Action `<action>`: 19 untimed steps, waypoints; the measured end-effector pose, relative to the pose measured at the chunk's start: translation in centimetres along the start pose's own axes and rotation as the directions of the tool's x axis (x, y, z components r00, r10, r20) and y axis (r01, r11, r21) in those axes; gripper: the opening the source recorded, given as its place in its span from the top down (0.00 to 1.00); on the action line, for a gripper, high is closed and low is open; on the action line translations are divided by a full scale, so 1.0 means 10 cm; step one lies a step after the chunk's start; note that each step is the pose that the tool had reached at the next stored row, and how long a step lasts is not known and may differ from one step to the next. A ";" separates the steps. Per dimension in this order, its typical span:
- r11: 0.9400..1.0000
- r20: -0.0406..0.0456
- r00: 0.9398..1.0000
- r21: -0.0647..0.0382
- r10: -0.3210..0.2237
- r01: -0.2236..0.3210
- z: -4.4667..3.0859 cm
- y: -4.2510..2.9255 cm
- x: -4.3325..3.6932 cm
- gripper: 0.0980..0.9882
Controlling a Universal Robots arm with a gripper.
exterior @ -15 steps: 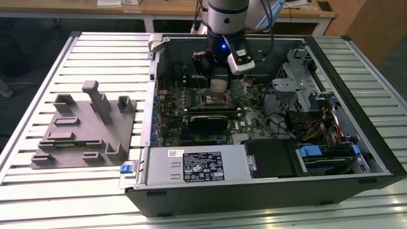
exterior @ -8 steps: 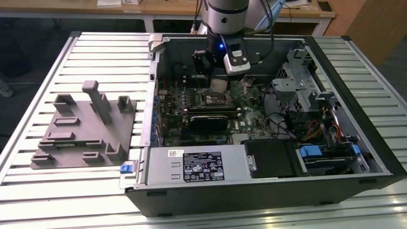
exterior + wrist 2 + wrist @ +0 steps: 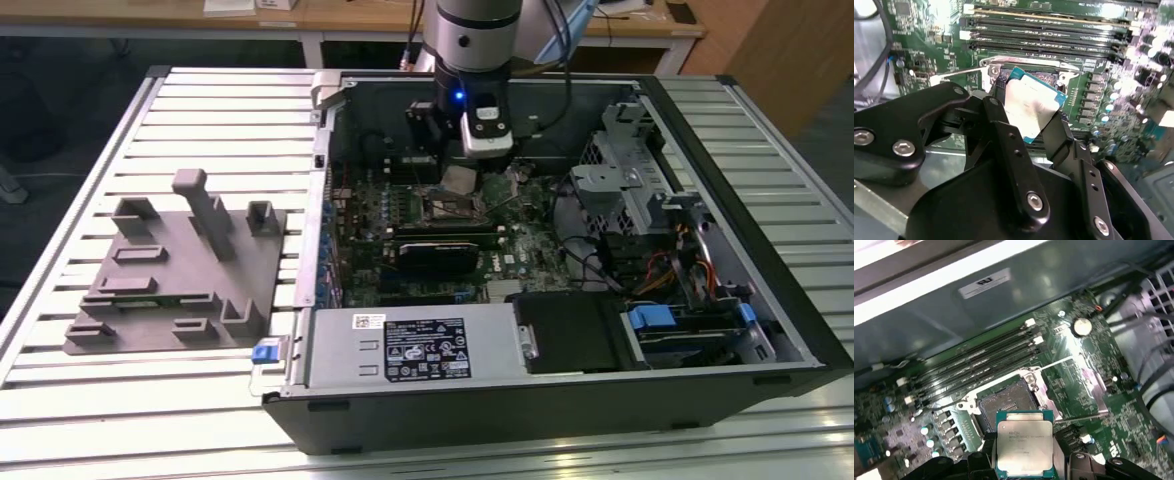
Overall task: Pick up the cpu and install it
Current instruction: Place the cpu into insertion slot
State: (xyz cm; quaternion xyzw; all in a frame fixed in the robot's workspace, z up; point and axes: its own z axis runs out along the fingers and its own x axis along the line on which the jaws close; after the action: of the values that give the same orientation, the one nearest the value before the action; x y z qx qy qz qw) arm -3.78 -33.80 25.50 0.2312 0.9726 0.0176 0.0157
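White printed sticker [image 3: 427, 350] on the power-supply cover, lower centre of the exterior view; its text is left unread. Cpu [image 3: 1024, 446]: pale silvery lid with fine print, green rim, tilted. Gripper [image 3: 1026, 117] clamped on its edges, holding it just over the dark-centred socket [image 3: 1006, 407] inside the computer case [image 3: 561, 405], upper centre.
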 end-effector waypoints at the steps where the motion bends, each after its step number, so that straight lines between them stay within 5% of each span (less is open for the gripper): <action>1: 1.000 0.001 1.000 0.000 0.018 -0.018 0.000 0.000 0.000 0.51; 5: 0.996 0.004 0.996 0.002 0.090 -0.090 0.002 0.000 0.000 0.51; 10: 0.984 0.008 0.984 0.003 0.180 -0.180 0.004 0.000 0.000 0.51; 13: 0.972 0.010 0.972 0.004 0.233 -0.233 0.005 0.000 0.000 0.51; 19: 0.941 0.015 0.941 0.005 0.338 -0.338 0.008 0.000 0.000 0.51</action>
State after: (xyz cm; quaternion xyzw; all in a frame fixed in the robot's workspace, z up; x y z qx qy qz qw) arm -3.78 -33.80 25.42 0.3947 0.9185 0.0146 0.0185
